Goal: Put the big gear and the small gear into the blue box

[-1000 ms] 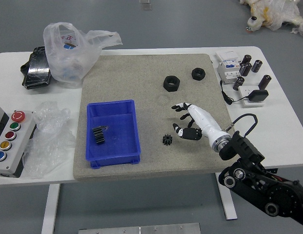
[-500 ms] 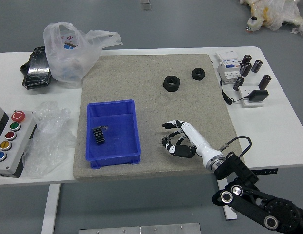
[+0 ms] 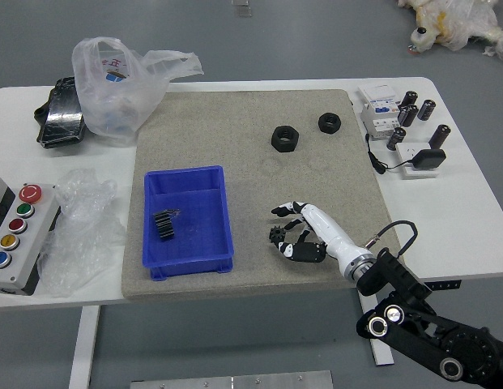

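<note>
Your right hand [image 3: 326, 230] has moved nearer and to the left over the last second, from beyond and to the right of the small gear [image 3: 277, 233] to right beside it. The gear itself lies about where it did, on the grey mat [image 3: 211, 121], to the right of the blue box [image 3: 189, 267]. Compared with half a second ago you see only a slight shift of the wrist, so you are probably past the reach and lining up the grasp.

Your fingers are bent but apart, with the gear at the opening between their tips. You can't tell from this view whether any of them touch it, and nothing shows a firm hold. What looks like the big gear [image 3: 164, 224] lies inside the box, so the small one is likely all you have left.

Next, you want to close evenly around its toothed edge; if you catch one side only, it could skid or tip. Once it's secure, lift it clear of the box's right wall, carry it left and release it inside.
</note>
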Motion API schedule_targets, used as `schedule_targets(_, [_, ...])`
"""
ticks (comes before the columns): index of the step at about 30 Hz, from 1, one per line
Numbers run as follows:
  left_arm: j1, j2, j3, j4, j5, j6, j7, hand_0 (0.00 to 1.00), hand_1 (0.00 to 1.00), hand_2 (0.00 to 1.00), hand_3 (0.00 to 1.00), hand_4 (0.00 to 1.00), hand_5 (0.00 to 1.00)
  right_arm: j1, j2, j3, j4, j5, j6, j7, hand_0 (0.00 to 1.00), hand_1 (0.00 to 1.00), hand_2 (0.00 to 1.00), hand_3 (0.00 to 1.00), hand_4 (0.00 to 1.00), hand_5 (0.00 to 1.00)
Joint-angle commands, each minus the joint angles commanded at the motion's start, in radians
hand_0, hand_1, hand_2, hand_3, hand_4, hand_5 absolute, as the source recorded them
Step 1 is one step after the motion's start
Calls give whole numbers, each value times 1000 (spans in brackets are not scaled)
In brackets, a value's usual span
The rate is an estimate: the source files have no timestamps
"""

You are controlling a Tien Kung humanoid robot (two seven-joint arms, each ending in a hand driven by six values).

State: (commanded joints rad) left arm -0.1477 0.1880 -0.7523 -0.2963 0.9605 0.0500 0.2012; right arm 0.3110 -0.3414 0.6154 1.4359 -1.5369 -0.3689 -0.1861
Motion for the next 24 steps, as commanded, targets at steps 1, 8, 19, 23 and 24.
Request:
schedule_targets(1, [0, 0, 0, 0, 0, 0, 0, 644, 542, 544, 651, 658, 161, 4, -2, -2, 1, -10, 3, -7, 386, 623, 763, 798, 834, 138])
schedule_targets(8, [-1, 1, -2, 0, 2, 0, 2, 644, 542, 544, 652, 658, 160, 41, -6, -30, 2, -42, 21, -37, 386, 625, 764, 799, 852, 149])
schedule_targets(19, [-1, 1, -3, -1, 4, -1, 1, 644, 542, 543, 651, 658, 160, 84, 4, -86, -10, -43, 33, -56, 382, 615, 637, 697, 619, 39])
schedule_targets(23, [-1, 0, -1, -1, 2, -1, 0, 644, 542, 543, 651, 658, 160, 85, 8, -94, -20, -52, 29, -63, 382, 615, 637, 697, 619, 39])
schedule_targets(24, [-2, 0, 0, -1, 2, -1, 0, 644, 542, 543, 651, 658, 160, 85, 8, -95, -23, -56, 29, -65, 382, 615, 637, 697, 619, 39])
